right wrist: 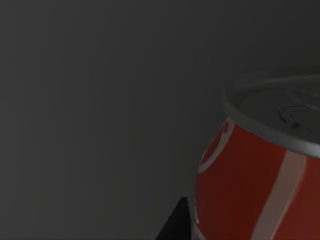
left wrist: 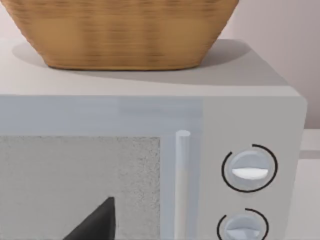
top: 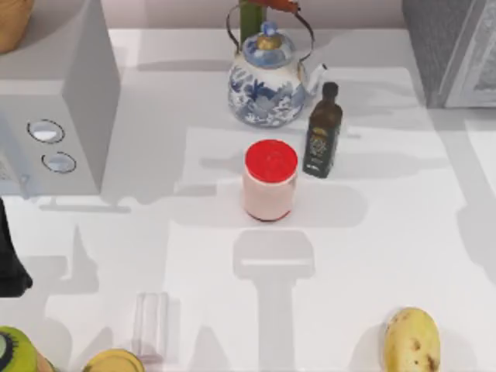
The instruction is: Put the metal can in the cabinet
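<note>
The metal can (right wrist: 260, 185) looms very close in the right wrist view, red with a white stripe and a silver top, against dark grey surroundings. My right gripper (right wrist: 235, 225) is shut on it, and one dark fingertip (right wrist: 175, 225) lies against the can's side. The cabinet (top: 446, 46), dark grey and speckled with a paler framed front, stands at the table's back right corner. My left arm (top: 11, 260) is parked at the table's left edge. Its gripper is open, with one dark finger (left wrist: 95, 225) facing the light-grey box.
A pink jar with a red lid (top: 270, 180) stands mid-table, a dark slim bottle (top: 322, 132) and a blue-white teapot (top: 267, 77) behind it. The light-grey two-dial box (top: 54, 101) at the left carries a wicker basket (left wrist: 125, 30). Yellow fruit (top: 411, 341) lies at the front right.
</note>
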